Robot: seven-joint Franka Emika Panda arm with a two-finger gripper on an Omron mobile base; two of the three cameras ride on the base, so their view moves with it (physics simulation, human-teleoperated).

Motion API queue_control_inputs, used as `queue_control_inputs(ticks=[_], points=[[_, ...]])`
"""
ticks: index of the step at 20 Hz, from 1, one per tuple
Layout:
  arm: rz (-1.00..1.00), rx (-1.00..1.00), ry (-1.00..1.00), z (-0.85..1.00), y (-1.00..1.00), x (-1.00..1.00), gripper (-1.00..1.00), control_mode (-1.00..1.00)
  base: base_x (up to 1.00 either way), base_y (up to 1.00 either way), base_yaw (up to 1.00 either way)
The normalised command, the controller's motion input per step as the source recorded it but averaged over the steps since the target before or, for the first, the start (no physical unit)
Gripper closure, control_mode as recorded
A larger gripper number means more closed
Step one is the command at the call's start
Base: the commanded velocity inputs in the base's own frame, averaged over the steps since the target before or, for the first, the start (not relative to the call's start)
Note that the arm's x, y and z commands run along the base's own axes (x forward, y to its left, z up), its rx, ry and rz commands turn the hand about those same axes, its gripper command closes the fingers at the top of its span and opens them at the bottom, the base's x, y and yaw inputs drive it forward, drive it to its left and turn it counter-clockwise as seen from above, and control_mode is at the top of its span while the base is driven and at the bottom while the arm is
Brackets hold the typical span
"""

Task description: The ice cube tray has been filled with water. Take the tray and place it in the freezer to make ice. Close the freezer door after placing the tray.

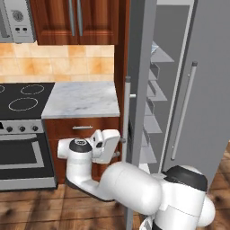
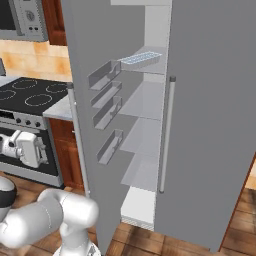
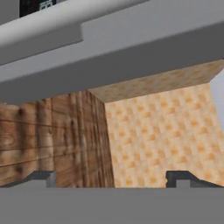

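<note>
Standing wide apart, the fingers (image 3: pixel 43 178) hold nothing, close beside the freezer door (image 1: pixel 139 81).

- Setting: domestic kitchen, rendered.
- Black glass cooktop (image 1: pixel 20 99) with ring-marked burners, above a steel oven front (image 1: pixel 20 155) with a row of knobs.
- Grey-veined marble counter (image 1: pixel 81 99) just beside the cooktop, over a brown wooden base cabinet with a drawer (image 1: pixel 83 129).
- Reddish-brown wooden wall cabinets (image 1: pixel 76 20) with bar handles.
- Orange-beige tiled backsplash (image 1: pixel 58 63) between counter and wall cabinets.
- Silver microwave (image 2: pixel 22 19) mounted at upper left.
- Tall grey freezer (image 2: pixel 210 115), freezer door (image 2: pixel 92 100) open, white shelves and door bins visible.
- Wooden plank floor (image 1: pixel 40 209).
</note>
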Motion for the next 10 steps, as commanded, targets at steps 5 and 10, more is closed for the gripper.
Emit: queue_control_inputs(ticks=[5,10], points=[[0.00,0.00,0.06,-0.16,0.00,0.21,-1.00,-1.00,0.00,0.00,0.00],[0.00,0.00,0.05,-0.17,0.00,0.26,-1.00,-1.00,0.00,0.00,0.00]])
